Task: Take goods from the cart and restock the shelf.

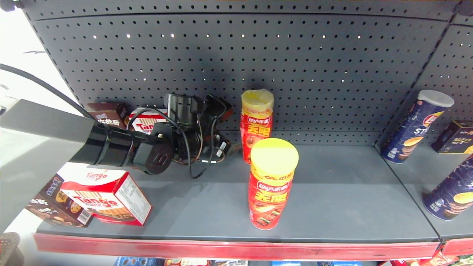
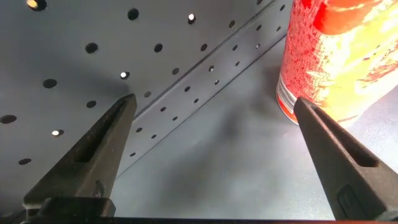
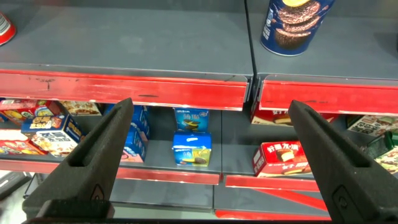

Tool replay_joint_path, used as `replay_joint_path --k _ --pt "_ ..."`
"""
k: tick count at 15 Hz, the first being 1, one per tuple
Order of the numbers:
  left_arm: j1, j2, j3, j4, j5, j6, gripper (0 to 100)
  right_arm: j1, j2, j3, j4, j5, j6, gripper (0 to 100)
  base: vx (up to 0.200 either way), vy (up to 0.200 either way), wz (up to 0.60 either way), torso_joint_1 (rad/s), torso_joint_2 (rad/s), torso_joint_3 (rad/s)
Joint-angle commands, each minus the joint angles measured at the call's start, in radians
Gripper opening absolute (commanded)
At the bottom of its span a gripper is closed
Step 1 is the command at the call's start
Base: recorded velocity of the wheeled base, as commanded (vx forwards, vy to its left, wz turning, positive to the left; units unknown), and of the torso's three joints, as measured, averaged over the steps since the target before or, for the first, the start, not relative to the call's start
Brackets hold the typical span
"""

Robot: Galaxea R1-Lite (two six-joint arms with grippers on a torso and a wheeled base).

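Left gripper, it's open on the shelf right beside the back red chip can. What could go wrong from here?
1. The open left gripper sits close to the rear red can; a sideways swing could tip that tall upright can, perhaps into the front red can.
2. Loose cables hang at the wrist and might snag on withdrawal.

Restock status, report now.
Left gripper open, empty, deep on shelf beside rear red chip can. Right gripper open, empty, facing the shelf's red front edge. Front red chip can stands upright nearer the edge.
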Motion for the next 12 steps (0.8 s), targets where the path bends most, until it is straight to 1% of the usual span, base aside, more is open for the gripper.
replay_joint_path --k 1,2,3,4,5,6,8,9,10,11,12 --pt "0.010 -0.029 0.010 -0.043 0.001 0.008 100 0.000 0.002 0.000 0.000 0.000 -0.001 100 0.000 0.000 0.00 0.000 0.00 0.000" --pt "0.005 -0.060 0.024 -0.049 0.002 -0.007 100 0.000 0.002 0.000 0.000 0.000 -0.001 100 0.000 0.000 0.00 0.000 0.00 0.000" --pt "0.007 -0.081 0.032 -0.052 0.002 -0.014 100 0.000 0.002 0.000 0.000 0.000 -0.001 100 0.000 0.000 0.00 0.000 0.00 0.000" --pt "-0.001 -0.150 0.058 -0.053 0.002 -0.017 100 0.000 0.002 0.000 0.000 0.000 -0.001 100 0.000 0.000 0.00 0.000 0.00 0.000" --pt "-0.007 -0.201 0.080 -0.053 0.002 -0.035 100 0.000 0.002 0.000 0.000 0.000 -0.001 100 0.000 0.000 0.00 0.000 0.00 0.000" --pt "-0.035 -0.264 0.104 -0.055 0.004 -0.077 100 0.000 0.002 0.000 0.000 0.000 -0.001 100 0.000 0.000 0.00 0.000 0.00 0.000" --pt "-0.085 -0.391 0.159 -0.053 0.035 -0.167 100 0.000 0.002 0.000 0.000 0.000 -0.001 100 0.000 0.000 0.00 0.000 0.00 0.000" --pt "-0.087 -0.397 0.162 -0.055 0.035 -0.169 100 0.000 0.002 0.000 0.000 0.000 -0.001 100 0.000 0.000 0.00 0.000 0.00 0.000" --pt "-0.096 -0.539 0.285 -0.055 0.044 -0.193 100 0.000 0.002 0.000 0.000 0.000 -0.001 100 0.000 0.000 0.00 0.000 0.00 0.000" --pt "-0.098 -0.646 0.380 -0.053 0.051 -0.195 100 0.000 0.002 0.000 0.000 0.000 -0.001 100 0.000 0.000 0.00 0.000 0.00 0.000" --pt "-0.104 -0.759 0.488 -0.052 0.047 -0.204 100 0.000 0.002 0.000 0.000 0.000 -0.001 100 0.000 0.000 0.00 0.000 0.00 0.000"
